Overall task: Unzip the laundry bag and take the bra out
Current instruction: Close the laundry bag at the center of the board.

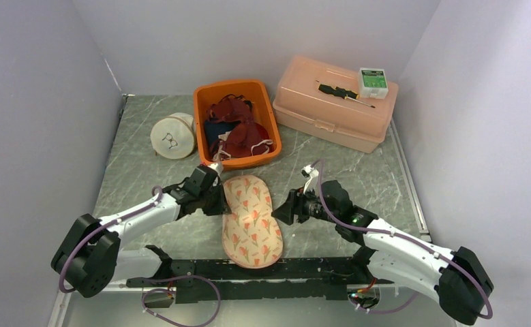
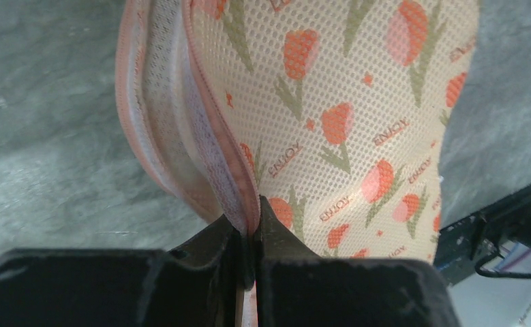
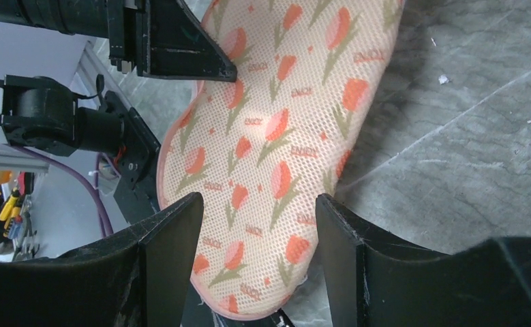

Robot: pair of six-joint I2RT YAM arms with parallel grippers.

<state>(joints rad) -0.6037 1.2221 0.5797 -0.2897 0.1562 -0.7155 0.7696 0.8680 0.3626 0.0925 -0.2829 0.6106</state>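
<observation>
The laundry bag (image 1: 252,219) is a peanut-shaped mesh pouch printed with orange tulips, lying on the marble table near its front edge. My left gripper (image 1: 219,197) is at the bag's left side, shut on its pink zippered rim (image 2: 238,197). In the left wrist view the jaws (image 2: 251,230) pinch that rim tightly. My right gripper (image 1: 288,208) hovers just right of the bag's waist, open, with nothing held. In the right wrist view the bag (image 3: 276,129) shows between the spread fingers (image 3: 257,201). The bra is hidden.
Behind the bag, an orange basket (image 1: 201,102) holds red garments. A round white mesh pouch (image 1: 172,136) lies to its left. At the back right, a peach toolbox (image 1: 330,116) carries a screwdriver (image 1: 344,93) and a small green-and-white box (image 1: 373,80). A black rail (image 1: 303,269) runs along the near edge.
</observation>
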